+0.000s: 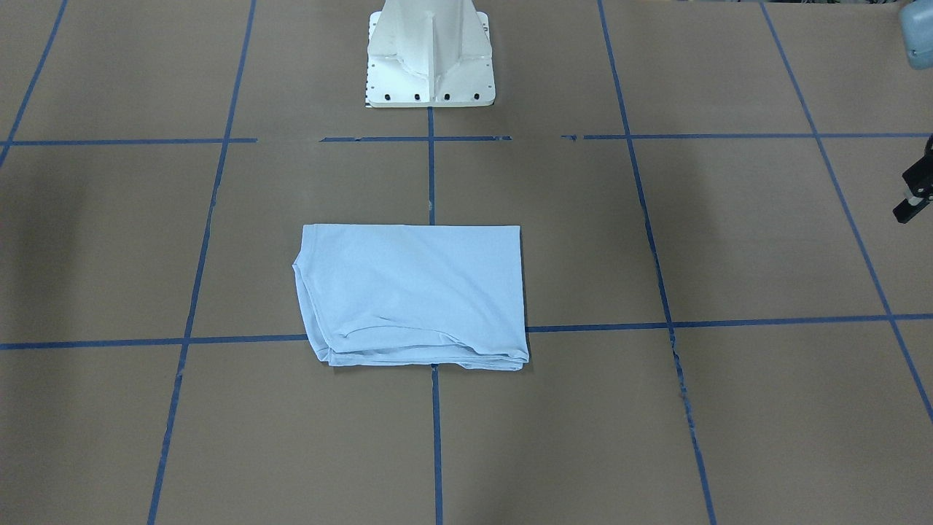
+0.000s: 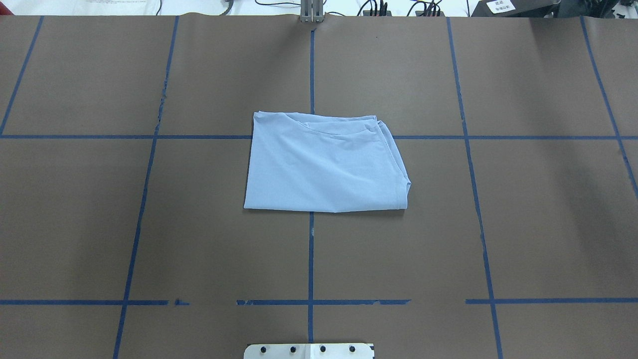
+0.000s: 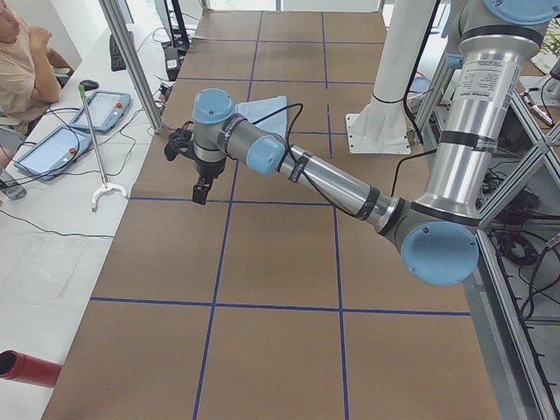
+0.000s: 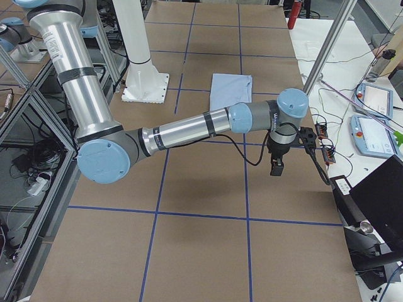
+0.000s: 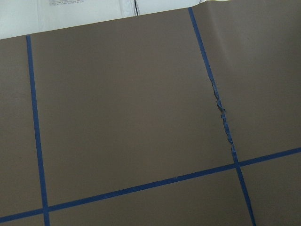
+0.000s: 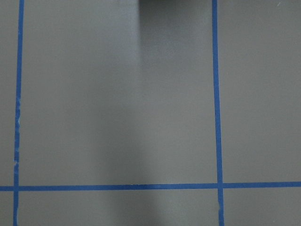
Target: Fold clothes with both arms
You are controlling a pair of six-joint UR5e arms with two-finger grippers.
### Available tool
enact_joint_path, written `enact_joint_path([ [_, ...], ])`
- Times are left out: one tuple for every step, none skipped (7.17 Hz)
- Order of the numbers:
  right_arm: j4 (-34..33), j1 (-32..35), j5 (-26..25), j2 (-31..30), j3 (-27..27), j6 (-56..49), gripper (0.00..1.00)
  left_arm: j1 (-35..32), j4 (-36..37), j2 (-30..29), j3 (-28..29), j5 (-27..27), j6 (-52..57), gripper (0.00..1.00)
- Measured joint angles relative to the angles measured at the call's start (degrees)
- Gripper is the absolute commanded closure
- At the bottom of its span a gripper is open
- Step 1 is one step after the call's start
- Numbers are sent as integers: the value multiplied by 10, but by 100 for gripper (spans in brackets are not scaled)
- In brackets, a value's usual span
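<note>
The light blue T-shirt point(image 1: 412, 292) point(image 2: 326, 164) lies folded into a flat rectangle at the middle of the brown table, with no print or collar showing. It also appears small in the side views point(image 3: 262, 112) point(image 4: 231, 90). My left gripper point(image 3: 201, 194) hangs above the table well off to the shirt's side; only a black piece of it point(image 1: 911, 200) reaches into the front view's right edge. My right gripper point(image 4: 276, 168) hangs on the opposite side, also far from the shirt. I cannot tell whether either is open or shut. Both wrist views show bare table and blue tape, the left one also a white surface beyond the table's edge.
The white pedestal base point(image 1: 430, 65) point(image 2: 309, 351) stands behind the shirt. Blue tape lines point(image 2: 311, 249) grid the table. A seated person point(image 3: 22, 52), tablets point(image 3: 105, 109) point(image 4: 378, 100), a grabber tool point(image 3: 96, 149) and a red cylinder point(image 3: 26, 367) sit beyond the table's far edge.
</note>
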Motion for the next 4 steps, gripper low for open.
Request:
enact_joint_path([
  [1,-6,0,0,-1,2,0,1,0,-2,0,-2,-1,0],
  [2,-9,1,-1,-1,3,0,1,0,0,-3,-3,-1,0],
  [2,-10,5,-1,3,2,0,1,-1,1,-6,-3,-1,0],
  [2,-18,10,-1,3,1,0,1,-1,0,-7,-3,-6,0],
])
